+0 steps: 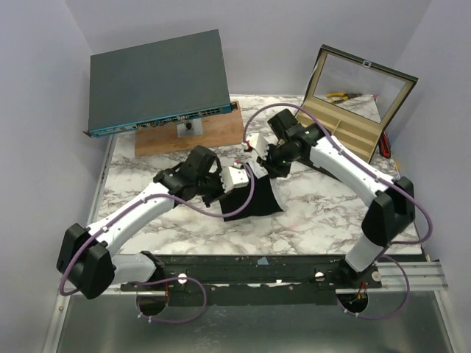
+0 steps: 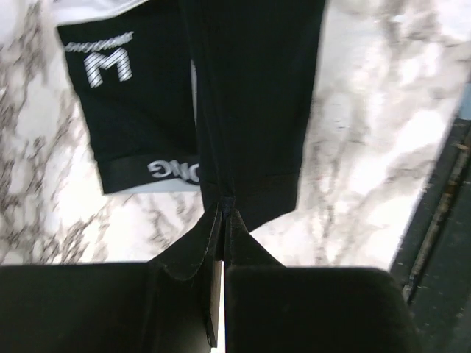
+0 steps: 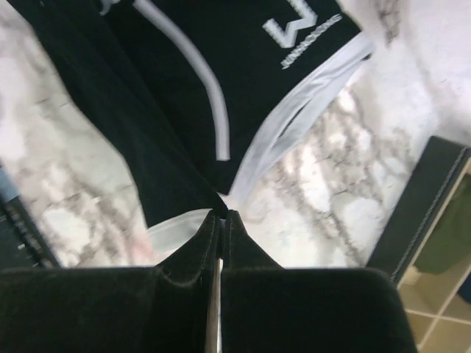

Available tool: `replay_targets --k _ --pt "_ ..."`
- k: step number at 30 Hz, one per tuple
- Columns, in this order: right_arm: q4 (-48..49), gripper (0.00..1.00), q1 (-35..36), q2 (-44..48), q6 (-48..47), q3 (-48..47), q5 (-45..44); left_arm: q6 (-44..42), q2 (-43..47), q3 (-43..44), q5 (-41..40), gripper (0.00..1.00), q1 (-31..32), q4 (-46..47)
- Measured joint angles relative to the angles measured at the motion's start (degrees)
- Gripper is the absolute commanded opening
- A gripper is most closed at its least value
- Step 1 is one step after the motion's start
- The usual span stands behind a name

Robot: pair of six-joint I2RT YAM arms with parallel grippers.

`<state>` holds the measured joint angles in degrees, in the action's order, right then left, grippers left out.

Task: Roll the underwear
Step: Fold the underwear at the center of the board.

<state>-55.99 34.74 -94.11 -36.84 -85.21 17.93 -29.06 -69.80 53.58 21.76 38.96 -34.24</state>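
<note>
The underwear (image 1: 254, 200) is lying mid-table (image 1: 316, 213), draping toward six o'clock. The left claw (image 2: 223, 209) and right claw (image 3: 223, 215) are each pinching shut on its edge, seemingly lifting it. It's looking limp, light and floppy, so gripping the trimmed edge suits rolling.

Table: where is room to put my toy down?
Bare marble lies in front, between the underwear and the rail, and left, near the wooden board. Crowded: the middle, where left gripper and right gripper pinch the underwear, and beside the box.
</note>
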Motion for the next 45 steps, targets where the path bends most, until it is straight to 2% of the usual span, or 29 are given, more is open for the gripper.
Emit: replay_targets --k 6,13,20,24,33,37,40,42,45 --pt "3.7 0.01 -0.4 -10.9 -2.1 -6.9 -4.3 0.9 -8.1 2.7 -1.5 0.00 -7.4 3.0" --pt "10.3 0.01 -0.5 -19.5 -3.6 -10.8 -8.4 3.3 -17.1 5.2 -6.2 0.00 -10.0 7.0" --pt "21.4 0.02 -0.7 -20.7 -4.7 -7.3 -11.6 7.9 -21.6 6.1 -11.7 0.00 -10.1 10.8" --pt "28.7 0.07 -1.0 -20.7 -4.5 -3.6 -12.8 9.2 -23.1 6.2 -14.3 0.00 -9.9 11.9" --pt "39.5 0.14 -1.4 -22.4 -1.9 -0.5 -15.9 11.1 -28.1 9.2 -21.3 0.00 -9.3 13.7" --pt "42.1 0.21 -1.7 -24.4 -0.7 -0.1 -17.2 11.8 -31.4 10.8 -24.4 0.01 -9.1 13.3" --pt "43.1 0.31 -1.8 -25.4 0.0 0.2 -17.7 12.0 -32.7 11.5 -26.4 0.13 -8.9 12.7" --pt "43.1 0.33 -1.8 -25.6 0.4 0.4 -18.0 12.1 -33.1 11.7 -27.5 0.21 -8.6 12.4" --pt "43.2 0.35 -1.7 -25.6 1.0 0.5 -18.2 12.5 -33.2 11.9 -28.8 0.38 -8.3 12.1"
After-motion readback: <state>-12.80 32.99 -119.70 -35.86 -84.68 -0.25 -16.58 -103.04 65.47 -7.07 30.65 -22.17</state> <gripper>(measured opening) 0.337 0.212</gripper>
